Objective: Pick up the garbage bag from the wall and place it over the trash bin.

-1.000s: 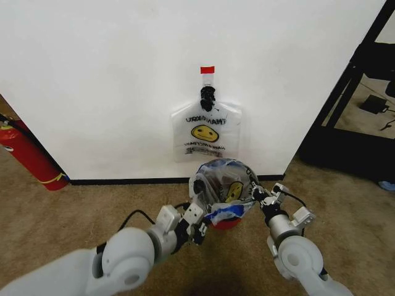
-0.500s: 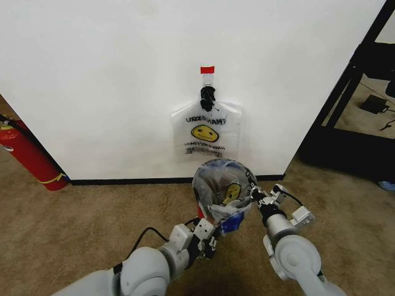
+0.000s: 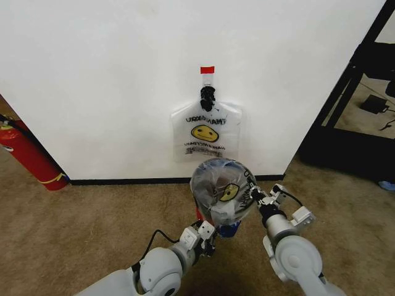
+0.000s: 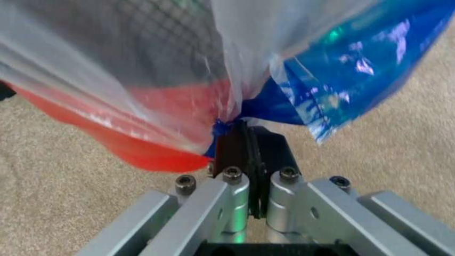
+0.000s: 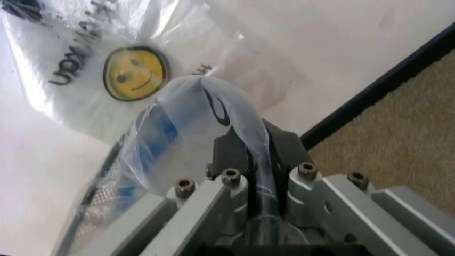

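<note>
The garbage bag (image 3: 221,188), thin white plastic with a yellow smiley and blue tape, is stretched in a dome over the trash bin, whose black mesh shows through it. The bin's red base (image 4: 153,154) shows below the plastic. My left gripper (image 3: 208,239) is low at the bin's near side, shut on the bag's blue-taped edge (image 4: 306,90). In the left wrist view this gripper (image 4: 240,140) pinches bunched plastic. My right gripper (image 3: 255,198) is at the bin's right rim, and in the right wrist view it (image 5: 250,156) is shut on a fold of the bag (image 5: 206,101).
A second smiley bag (image 3: 207,132) hangs on the white wall (image 3: 111,74) from a black hook (image 3: 207,97) under red tape (image 3: 207,69). A red fire extinguisher (image 3: 28,154) leans at the left. A black shelf frame (image 3: 352,86) stands at the right. The floor is tan carpet (image 3: 92,216).
My left arm has drawn back and down toward me, pulling the bag's near edge lower. The bag now sits rounder and tighter over the bin. The right gripper has hardly moved.
</note>
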Motion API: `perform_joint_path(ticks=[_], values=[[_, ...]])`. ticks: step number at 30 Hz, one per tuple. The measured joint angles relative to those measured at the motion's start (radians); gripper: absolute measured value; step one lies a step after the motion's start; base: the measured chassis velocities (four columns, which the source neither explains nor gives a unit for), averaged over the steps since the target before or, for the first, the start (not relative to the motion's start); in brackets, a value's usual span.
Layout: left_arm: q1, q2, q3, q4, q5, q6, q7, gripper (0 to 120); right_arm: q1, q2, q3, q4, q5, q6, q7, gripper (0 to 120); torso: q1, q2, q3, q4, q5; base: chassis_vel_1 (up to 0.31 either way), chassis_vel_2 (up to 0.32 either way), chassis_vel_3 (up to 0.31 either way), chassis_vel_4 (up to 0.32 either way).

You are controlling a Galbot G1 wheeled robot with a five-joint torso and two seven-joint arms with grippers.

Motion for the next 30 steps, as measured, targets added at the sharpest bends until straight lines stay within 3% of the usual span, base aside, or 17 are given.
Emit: perform_joint_path(ticks=[4, 8, 10, 16, 20, 22, 24, 25, 26, 30], values=[[0.024, 0.005, -0.024, -0.024, 0.000, -0.001, -0.006, 7, 0.002, 0.000, -0.002, -0.009, 0.000, 0.000, -0.005, 2, 0.000, 0.000, 0.000, 0.0000, -0.0001, 0.000, 0.000, 0.000, 0.000], [0.088, 0.086, -0.069, -0.119, 0.028, -0.002, 0.006, 25, 0.013, -0.002, -0.001, -0.038, -0.009, 0.011, -0.017, 2, 0.000, 0.000, 0.000, 0.0002, 0.0001, 0.000, 0.000, 0.000, 0.000], [0.116, 0.113, -0.095, -0.152, 0.035, -0.002, 0.016, 28, 0.017, -0.002, 0.000, -0.045, -0.013, 0.014, -0.021, 2, 0.000, 0.000, 0.000, 0.0002, 0.0000, 0.000, 0.000, 0.000, 0.000], [0.285, 0.221, -0.266, -0.307, 0.040, -0.014, 0.044, 54, 0.028, -0.007, 0.004, -0.076, -0.030, 0.025, -0.041, 2, 0.000, 0.000, 0.000, 0.0002, -0.0001, 0.000, 0.000, 0.000, 0.000], [0.332, 0.248, -0.352, -0.369, 0.026, -0.047, 0.042, 66, 0.023, -0.007, 0.001, -0.077, -0.059, 0.034, -0.062, 2, 0.000, 0.000, 0.000, 0.0004, 0.0000, 0.000, 0.000, 0.000, 0.000], [0.307, 0.256, -0.374, -0.398, -0.044, -0.053, 0.016, 74, 0.018, -0.006, -0.004, -0.077, -0.078, 0.039, -0.072, 2, 0.000, 0.000, 0.000, 0.0003, -0.0001, 0.000, 0.000, 0.000, 0.000], [0.206, 0.257, -0.376, -0.425, -0.206, -0.025, -0.039, 82, 0.013, -0.003, -0.012, -0.074, -0.105, 0.047, -0.086, 2, 0.000, 0.000, 0.000, 0.0001, -0.0001, 0.000, 0.000, 0.000, 0.000], [0.154, 0.256, -0.375, -0.427, -0.275, -0.012, -0.059, 81, 0.013, -0.001, -0.017, -0.074, -0.114, 0.049, -0.088, 2, 0.000, 0.000, 0.000, -0.0001, -0.0003, 0.000, 0.000, 0.000, 0.000], [0.154, 0.256, -0.375, -0.427, -0.275, -0.012, -0.059, 81, 0.013, -0.001, -0.017, -0.074, -0.114, 0.049, -0.088, 2, 0.000, 0.000, 0.000, -0.0001, -0.0003, 0.000, 0.000, 0.000, 0.000], [-0.122, 0.266, -0.292, -0.397, -0.528, 0.058, -0.131, 63, 0.020, 0.008, -0.052, -0.083, -0.176, 0.063, -0.101, 2, 0.000, 0.000, 0.000, 0.0000, 0.0003, 0.000, 0.000, 0.000, 0.000]])
